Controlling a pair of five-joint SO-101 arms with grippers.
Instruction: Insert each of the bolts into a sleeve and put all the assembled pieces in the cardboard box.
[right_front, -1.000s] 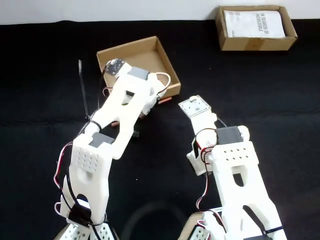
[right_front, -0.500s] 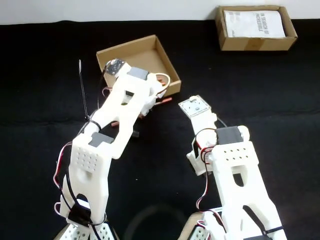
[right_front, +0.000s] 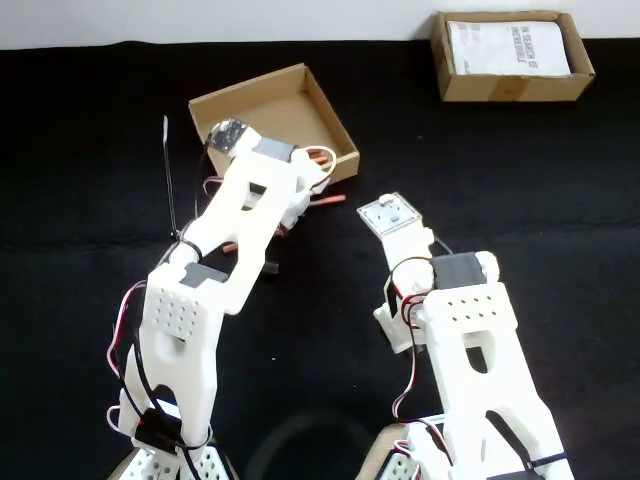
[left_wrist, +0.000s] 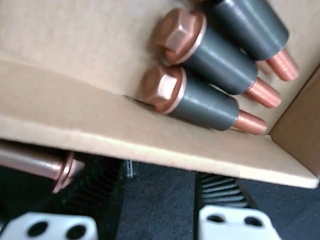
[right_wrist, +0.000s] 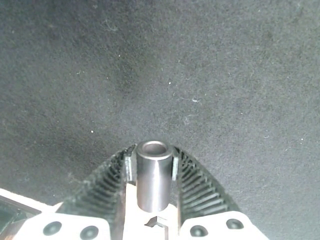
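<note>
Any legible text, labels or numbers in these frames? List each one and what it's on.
The printed sheet in the far cardboard box: dark lines of print, too small and blurred to read.
The bolt heads in the left wrist view: no marking visible.
The sleeve in the right gripper: no marking visible.
Nothing in these frames can be quoted as readable text.

1. We see a black-covered table (right_front: 520, 170).
2. At eleven o'clock sits the open cardboard box (right_front: 245, 88).
3. At one o'clock, a second box (right_front: 510, 88) holds a printed sheet (right_front: 508, 45).
4. At ten o'clock lies a thin black strip (right_front: 169, 180).
</note>
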